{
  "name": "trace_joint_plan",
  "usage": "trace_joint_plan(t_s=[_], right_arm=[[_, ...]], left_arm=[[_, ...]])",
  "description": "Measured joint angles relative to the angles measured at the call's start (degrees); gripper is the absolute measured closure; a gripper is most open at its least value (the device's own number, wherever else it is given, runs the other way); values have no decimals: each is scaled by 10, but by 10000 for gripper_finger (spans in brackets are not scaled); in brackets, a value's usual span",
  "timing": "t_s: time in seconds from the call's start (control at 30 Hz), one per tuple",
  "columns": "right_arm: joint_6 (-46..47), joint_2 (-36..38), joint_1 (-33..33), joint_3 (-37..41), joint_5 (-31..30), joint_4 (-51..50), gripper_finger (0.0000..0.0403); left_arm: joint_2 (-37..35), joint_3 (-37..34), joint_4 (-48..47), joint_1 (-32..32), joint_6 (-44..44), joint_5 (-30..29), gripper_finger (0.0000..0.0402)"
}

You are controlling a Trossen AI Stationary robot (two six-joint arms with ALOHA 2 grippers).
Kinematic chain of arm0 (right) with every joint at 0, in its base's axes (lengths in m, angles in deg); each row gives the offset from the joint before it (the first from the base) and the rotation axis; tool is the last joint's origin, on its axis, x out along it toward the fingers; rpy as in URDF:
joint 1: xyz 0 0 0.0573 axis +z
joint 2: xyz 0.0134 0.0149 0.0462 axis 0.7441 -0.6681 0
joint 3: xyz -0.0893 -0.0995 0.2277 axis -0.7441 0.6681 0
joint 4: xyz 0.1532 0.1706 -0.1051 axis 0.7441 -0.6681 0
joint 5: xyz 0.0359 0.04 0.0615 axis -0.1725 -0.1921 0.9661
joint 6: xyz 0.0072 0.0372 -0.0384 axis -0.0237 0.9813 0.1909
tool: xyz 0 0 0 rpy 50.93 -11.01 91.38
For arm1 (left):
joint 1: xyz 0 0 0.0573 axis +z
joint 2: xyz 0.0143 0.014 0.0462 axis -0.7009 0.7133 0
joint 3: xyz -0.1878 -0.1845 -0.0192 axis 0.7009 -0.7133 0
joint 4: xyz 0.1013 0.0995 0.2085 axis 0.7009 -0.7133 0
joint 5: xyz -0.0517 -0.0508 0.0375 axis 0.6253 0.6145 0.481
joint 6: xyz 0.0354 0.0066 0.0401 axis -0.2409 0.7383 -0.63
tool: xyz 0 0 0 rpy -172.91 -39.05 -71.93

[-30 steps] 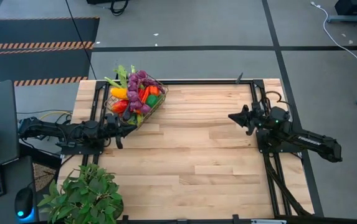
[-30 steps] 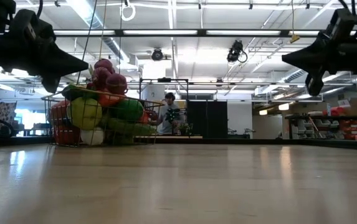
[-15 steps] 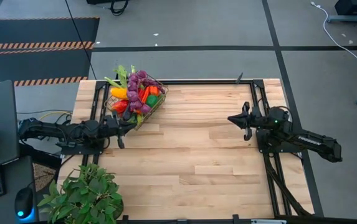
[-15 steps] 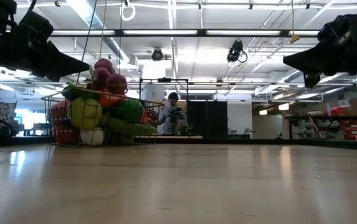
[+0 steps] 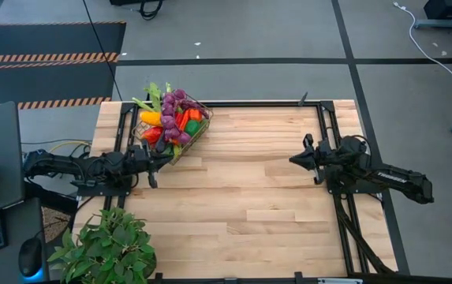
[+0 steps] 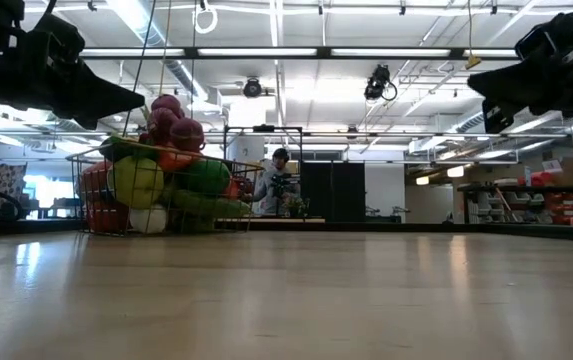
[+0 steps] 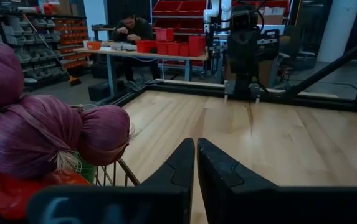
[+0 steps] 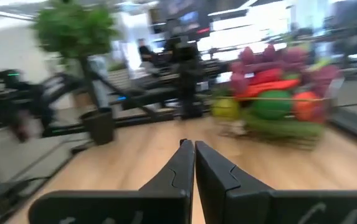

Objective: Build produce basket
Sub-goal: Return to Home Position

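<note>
The wire basket (image 5: pixel 197 132) stands at the table's far left, heaped with produce (image 5: pixel 170 118): purple onions, orange, red, yellow and green pieces. In the low view the basket (image 6: pixel 94 215) rests on its flat bottom. My left gripper (image 5: pixel 168 155) is shut and level, just off the basket's near right corner and above its rim (image 6: pixel 138 100); its closed fingers (image 7: pixel 195 143) point across the table, with the onions (image 7: pixel 38 134) beside them. My right gripper (image 5: pixel 293 160) is shut and level at the table's right (image 6: pixel 474 88), facing the basket (image 8: pixel 278 93) from far off.
A leafy potted plant (image 5: pixel 107 248) stands at the near left corner. Black frame rails (image 5: pixel 249 103) run along the table's far and side edges. Bare wood (image 5: pixel 241 189) lies between the two arms. A person (image 6: pixel 278 180) sits in the room beyond the table.
Both grippers have rolled about their own pointing line while staying in place and shut. The right gripper's tip has also swung slightly toward the table's near edge. The basket and produce have not moved.
</note>
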Motion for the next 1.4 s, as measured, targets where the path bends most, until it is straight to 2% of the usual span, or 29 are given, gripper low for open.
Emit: trace_joint_plan(t_s=[0.07,0.13,0.37,0.57,0.77,0.93,1.17,1.4], right_arm=[[12,0,14,0,13,0,384],[27,0,32,0,0,0,384],[28,-18,119,0,-184,22,384],[20,-50,171,0,-253,30,384],[3,-97,217,0,-326,79,384],[-13,-135,243,0,-342,98,384],[-12,-149,249,0,-346,86,384],[-12,-149,249,0,-346,85,384]], left_arm=[[0,0,0,0,0,0,380],[0,0,0,0,0,0,380],[0,0,0,0,0,0,369],[0,0,0,0,0,0,374],[0,0,2,0,0,0,376],[0,0,17,0,-12,11,367],[0,0,8,0,-30,96,373],[0,0,-26,0,0,106,375]])
